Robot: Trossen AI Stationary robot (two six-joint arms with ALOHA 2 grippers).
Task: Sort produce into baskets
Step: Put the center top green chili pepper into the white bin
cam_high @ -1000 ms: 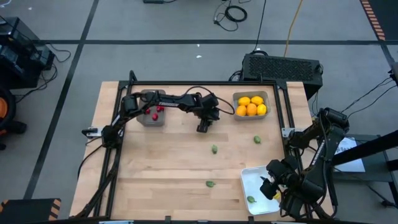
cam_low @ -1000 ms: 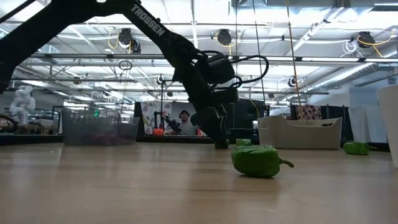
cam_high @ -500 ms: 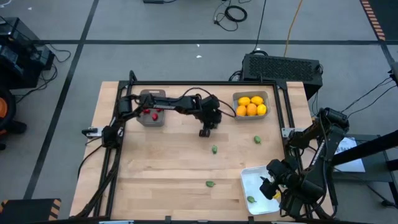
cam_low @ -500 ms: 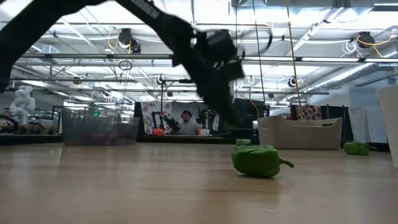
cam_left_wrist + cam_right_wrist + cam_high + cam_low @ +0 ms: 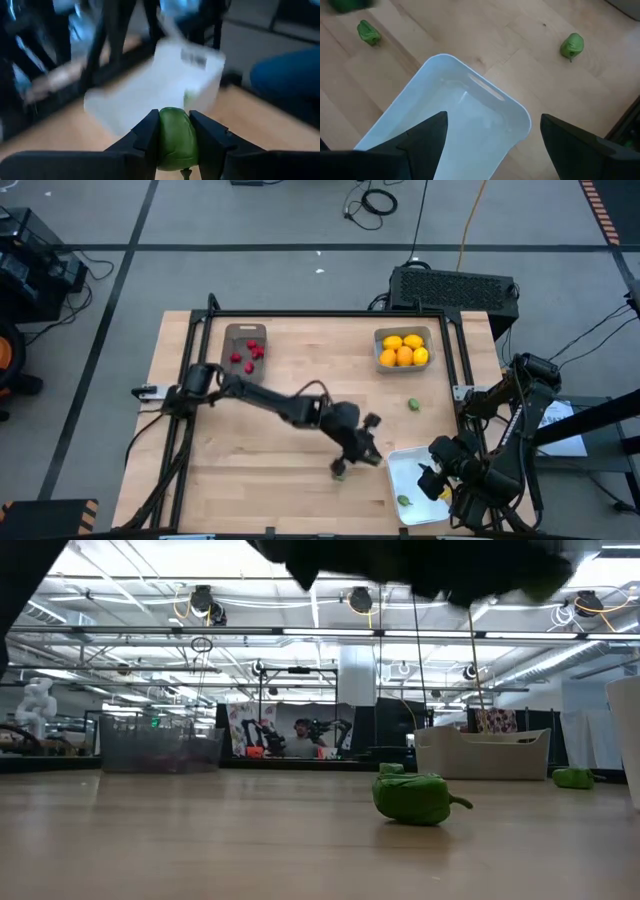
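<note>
My left gripper hangs over the near right part of the table, just left of the white basket, shut on a green piece. Another green piece lies on the wood below it. One more lies farther back, and a third lies in the white basket. Red pieces sit in the brown-grey basket, citrus in the grey-blue basket. My right gripper waits open above the white basket. My left gripper pinches the green piece by two opposite sides between its two fingers. The fingers slant a little downward, pointing toward the white basket at the table's right. The piece is lifted clear of the table, its small stem toward the wrist.
A black frame runs along the table's far and side edges. A dark box stands behind the far right corner. In the low view a green piece lies close, with another behind it. Bare wood lies at the near left.
My left gripper has risen from the table's far middle and swung fast toward the near right, to beside the white basket, tipping from steeply down to nearly level. The pieces on the table and my right arm have stayed put.
</note>
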